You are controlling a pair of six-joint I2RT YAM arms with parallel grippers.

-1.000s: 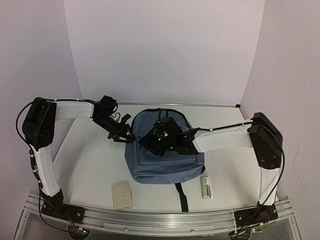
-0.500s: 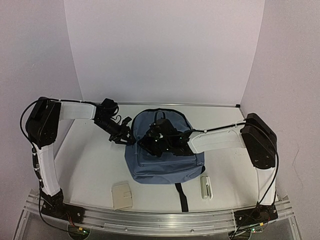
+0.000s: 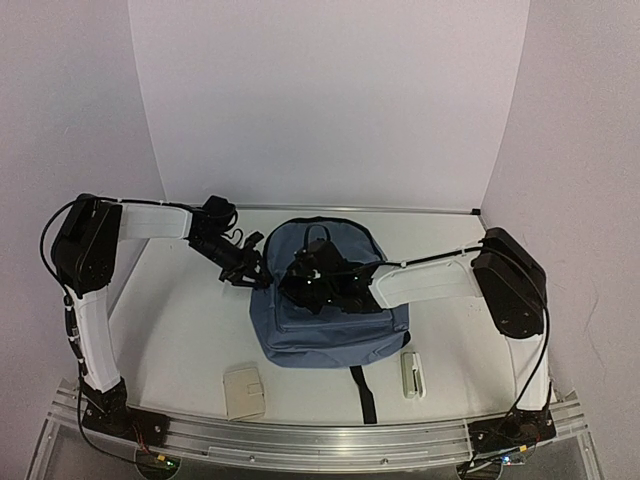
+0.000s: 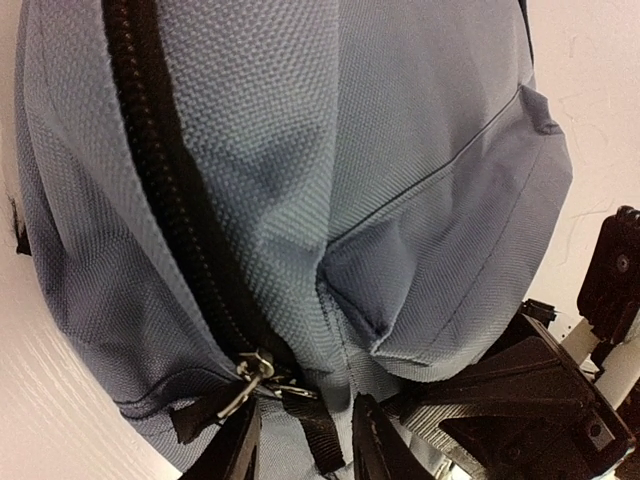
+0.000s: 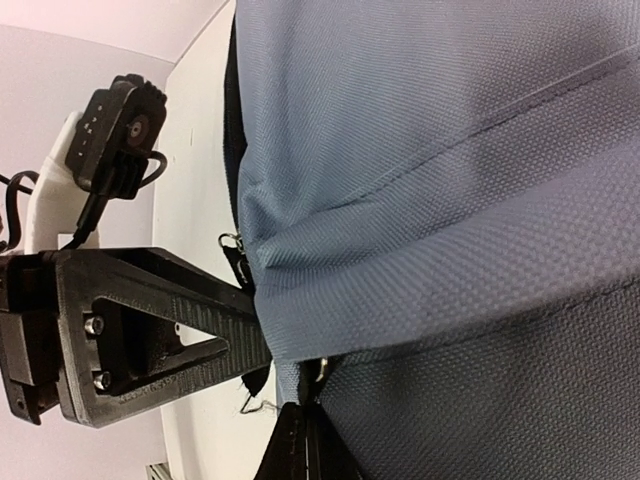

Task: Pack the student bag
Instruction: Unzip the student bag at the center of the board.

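The student bag [image 3: 330, 325] lies under both grippers. The left gripper [image 4: 307, 408] has its jaws parted, with the zipper pull [image 4: 255, 372] between them. The right gripper [image 5: 303, 420] seems clenched on a zipper pull at its tips. That shallow pinch could slip if the zipper drags.

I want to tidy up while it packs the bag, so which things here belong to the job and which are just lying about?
In the job: bag; left gripper and right gripper, both at its zipper.
Lying about: beige case and white item in front of the bag, both untouched; perhaps meant for packing later.
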